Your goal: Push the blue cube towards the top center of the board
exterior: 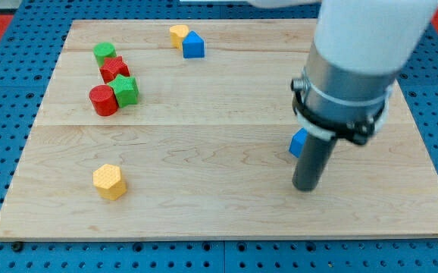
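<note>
Blue cube: right half of the board, mid-height, mostly hidden behind the rod; only a sliver shows at the rod's 9 o'clock edge. Shape taken from the task wording; the visible corner alone does not settle it.

My tip rests on the wood at about 5 o'clock of the cube, just beside it. Contact: cannot tell, the rod covers the join. No jaws on this rig, a plain rod only, so nothing to open or close and nothing held.

Step in hand, as I judge it: lining up behind the cube, the push proper not yet under way. Cube is well apart from the top centre, which lies toward 11 o'clock from it.

Next move calls for the tip to sit squarely at the cube's 5 o'clock face, then drive toward 11 o'clock, keeping the line through the cube's middle so it does not spin off.

Near the goal: yellow block touching a blue house-shaped block, top edge. Worth steering short of them.
</note>
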`<state>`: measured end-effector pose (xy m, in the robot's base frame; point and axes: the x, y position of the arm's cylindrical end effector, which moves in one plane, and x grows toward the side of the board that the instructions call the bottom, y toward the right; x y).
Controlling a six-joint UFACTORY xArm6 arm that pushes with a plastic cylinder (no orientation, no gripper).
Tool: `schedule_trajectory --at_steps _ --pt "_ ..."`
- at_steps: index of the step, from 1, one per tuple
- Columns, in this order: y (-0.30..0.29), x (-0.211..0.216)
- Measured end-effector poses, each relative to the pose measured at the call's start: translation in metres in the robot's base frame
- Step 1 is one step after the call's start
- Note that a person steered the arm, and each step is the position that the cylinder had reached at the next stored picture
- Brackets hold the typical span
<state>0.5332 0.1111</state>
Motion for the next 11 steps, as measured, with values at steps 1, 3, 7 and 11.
schedule_trajectory --at_steps 1,3,7,11 --pt "0.000 -0.020" --pt "0.032 -0.034" --pt "-0.096 -0.173" --pt "-0.150 -0.156"
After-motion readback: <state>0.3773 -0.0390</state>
